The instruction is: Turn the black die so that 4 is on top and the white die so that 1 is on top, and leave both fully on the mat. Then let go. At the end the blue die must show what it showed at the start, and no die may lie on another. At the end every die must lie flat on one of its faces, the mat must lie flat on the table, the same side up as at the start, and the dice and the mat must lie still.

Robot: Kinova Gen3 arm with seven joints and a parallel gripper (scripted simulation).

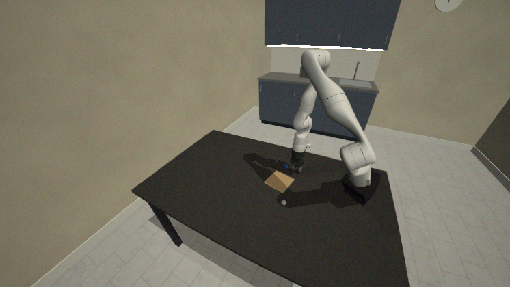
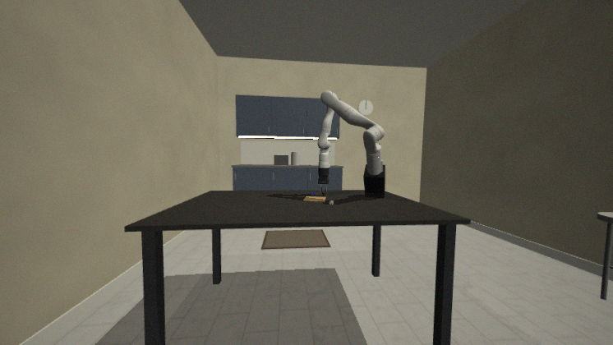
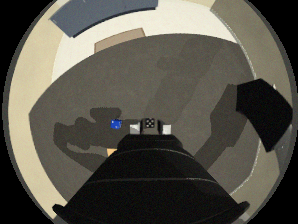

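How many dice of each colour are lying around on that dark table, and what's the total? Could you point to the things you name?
Black: 1, between the gripper's (image 1: 299, 171) (image 2: 324, 192) (image 3: 150, 129) fingers in the wrist view (image 3: 150, 123)
Blue: 1 (image 1: 286, 166) (image 2: 312, 194) (image 3: 116, 124)
White: 1 (image 1: 284, 202) (image 2: 331, 202)
Total: 3 dice

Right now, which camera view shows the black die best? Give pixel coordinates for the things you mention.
The wrist view: the black die (image 3: 149, 123) appears between the fingertips there, pips visible on its upper face. In the top and exterior views I cannot make it out against the dark fingers and table.
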